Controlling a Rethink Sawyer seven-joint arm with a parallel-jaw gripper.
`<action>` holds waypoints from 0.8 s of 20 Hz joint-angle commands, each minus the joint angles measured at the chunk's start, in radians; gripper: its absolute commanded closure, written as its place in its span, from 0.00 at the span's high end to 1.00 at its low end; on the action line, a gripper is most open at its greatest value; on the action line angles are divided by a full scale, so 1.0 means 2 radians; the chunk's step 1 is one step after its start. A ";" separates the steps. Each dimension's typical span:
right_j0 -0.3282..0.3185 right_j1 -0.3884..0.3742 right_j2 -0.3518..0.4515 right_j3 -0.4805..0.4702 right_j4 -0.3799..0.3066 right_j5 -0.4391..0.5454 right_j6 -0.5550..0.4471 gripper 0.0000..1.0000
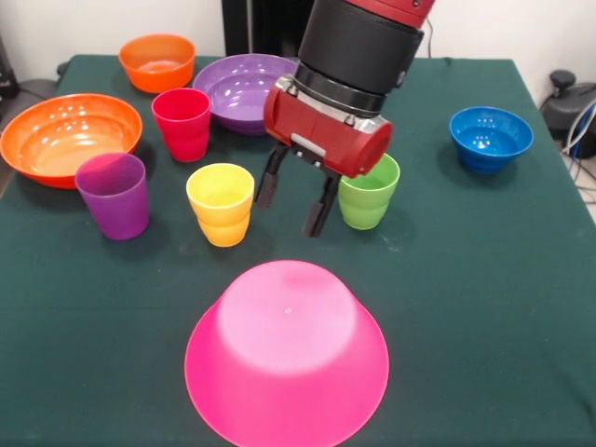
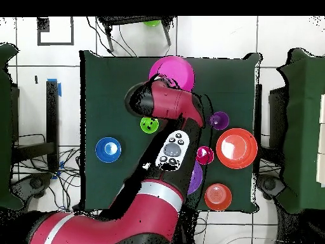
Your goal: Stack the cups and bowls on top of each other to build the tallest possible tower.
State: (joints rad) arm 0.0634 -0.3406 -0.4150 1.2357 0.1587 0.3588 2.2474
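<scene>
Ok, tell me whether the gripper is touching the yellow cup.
Apart. In the front view the open gripper hangs empty, with dark tablecloth showing between its nearer finger and the yellow cup.

- The gripper (image 1: pixel 296 205) hangs with its two fingers apart over the back part of the upturned pink bowl, in front of the yellow cup (image 1: pixel 221 203) and the light green cup (image 1: pixel 369 192).
- The upturned pink bowl (image 1: pixel 287 358) stands alone in front; open cloth lies on both its sides.
- The purple cup (image 1: pixel 114 195), red cup (image 1: pixel 182 123) and large orange bowl (image 1: pixel 67 137) crowd one side.
- The blue bowl (image 1: pixel 491 138) sits well apart, with free room around it.
</scene>
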 commanded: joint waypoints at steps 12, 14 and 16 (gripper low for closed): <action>0.014 -0.023 0.068 0.057 -0.029 0.022 0.005 1.00; 0.016 -0.023 0.068 0.061 -0.026 0.021 0.011 1.00; 0.018 -0.022 0.069 0.066 -0.025 0.013 0.017 1.00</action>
State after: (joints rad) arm 0.0753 -0.3931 -0.4107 1.2746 0.1589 0.3586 2.2474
